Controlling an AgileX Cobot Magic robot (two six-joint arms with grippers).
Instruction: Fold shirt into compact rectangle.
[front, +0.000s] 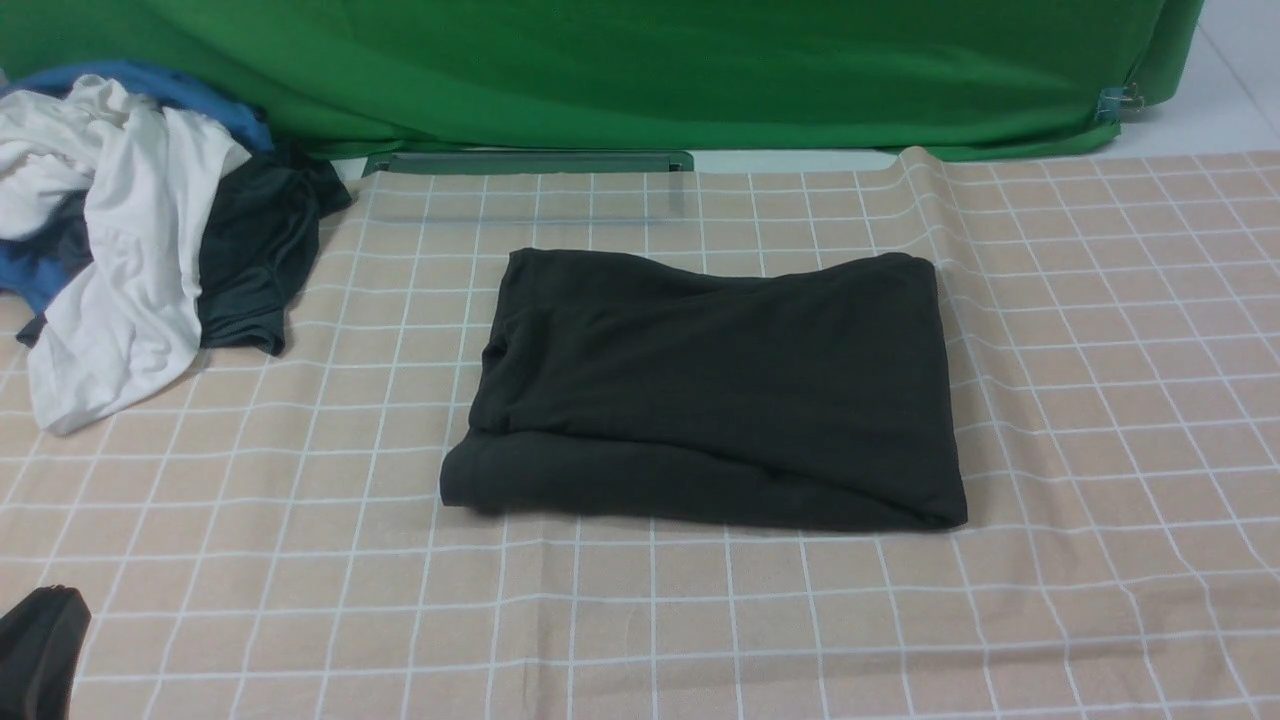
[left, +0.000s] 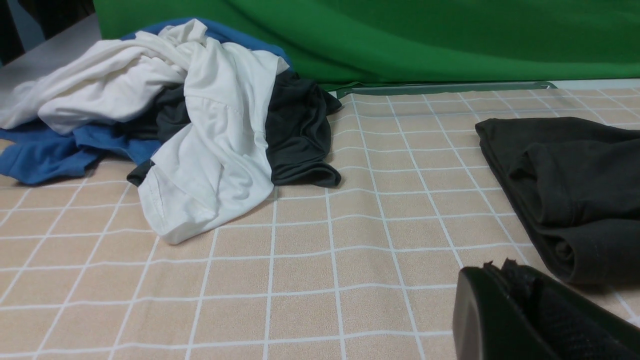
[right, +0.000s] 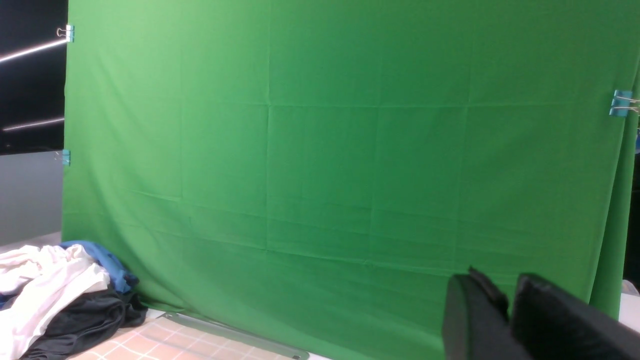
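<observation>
The black shirt lies folded into a rough rectangle in the middle of the checked tablecloth, and its print and neck tag are hidden. Its left folded edge shows in the left wrist view. My left gripper sits low at the near left corner, well away from the shirt. In its wrist view that left gripper is shut on nothing. My right gripper is raised and faces the green backdrop, with its jaws slightly open and empty. It is out of the front view.
A heap of clothes sits at the far left: a white garment, a blue one and a smaller dark grey one. A green backdrop closes the far side. The beige checked cloth is wrinkled at right.
</observation>
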